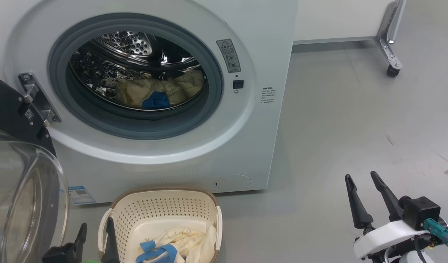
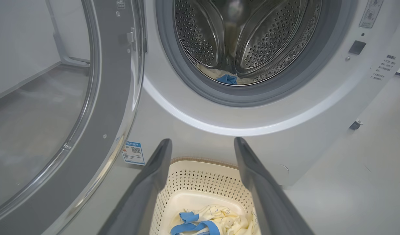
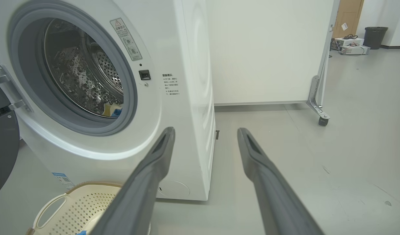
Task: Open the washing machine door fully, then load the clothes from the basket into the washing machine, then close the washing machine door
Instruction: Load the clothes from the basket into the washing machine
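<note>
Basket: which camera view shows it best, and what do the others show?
Head view: the basket shows its brown rim, both white handles, perforated walls and clothes inside. The left wrist view frames its middle between the fingers of the left pincer; the right wrist view catches one corner and handle.

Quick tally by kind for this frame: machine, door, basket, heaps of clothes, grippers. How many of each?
washing machine: 1
washing machine door: 1
basket: 1
clothes heaps: 2
grippers, left gripper and right gripper: 2
Total: 7
</note>
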Tool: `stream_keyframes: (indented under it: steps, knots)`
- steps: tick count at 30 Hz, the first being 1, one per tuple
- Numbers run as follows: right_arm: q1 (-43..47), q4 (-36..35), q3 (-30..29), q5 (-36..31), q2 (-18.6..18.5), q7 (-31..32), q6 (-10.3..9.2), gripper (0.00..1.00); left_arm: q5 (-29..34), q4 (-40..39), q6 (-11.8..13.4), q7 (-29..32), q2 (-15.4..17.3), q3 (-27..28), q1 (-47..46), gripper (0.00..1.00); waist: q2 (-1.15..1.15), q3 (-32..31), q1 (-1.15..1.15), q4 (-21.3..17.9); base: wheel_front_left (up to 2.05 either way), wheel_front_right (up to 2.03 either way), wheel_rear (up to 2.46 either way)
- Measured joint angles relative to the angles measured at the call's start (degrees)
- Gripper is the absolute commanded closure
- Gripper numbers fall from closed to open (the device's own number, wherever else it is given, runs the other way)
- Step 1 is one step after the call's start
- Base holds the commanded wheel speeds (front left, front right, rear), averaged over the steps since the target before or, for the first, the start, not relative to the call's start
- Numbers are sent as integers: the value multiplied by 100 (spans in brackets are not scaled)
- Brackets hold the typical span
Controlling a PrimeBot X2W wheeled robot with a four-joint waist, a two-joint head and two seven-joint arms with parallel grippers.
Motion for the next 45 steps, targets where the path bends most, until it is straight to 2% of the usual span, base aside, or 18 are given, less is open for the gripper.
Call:
stream_keyframes:
  steps: [13, 23, 35, 45]
  knots:
    - [20, -4, 36, 1, -15, 0, 0, 0, -11, -156, 58, 0, 1, -74, 189, 0, 0, -37, 0, -13, 0, 0, 0]
    - [28, -86, 78, 1, -2, 0, 0, 0, -11, -260, 134, 0, 2, -112, 238, 0, 0, 172, 0, -76, 0, 0, 0]
    - [-156, -233, 166, 1, 94, 0, 0, 0, 4, -216, 157, 36, 4, -190, 251, 0, 0, 745, 0, -269, 0, 0, 0]
    - [-482, -349, 169, 1, 137, 0, 0, 0, -60, -11, 115, 646, 93, -201, -124, 0, 0, 1408, 0, -580, 0, 0, 0]
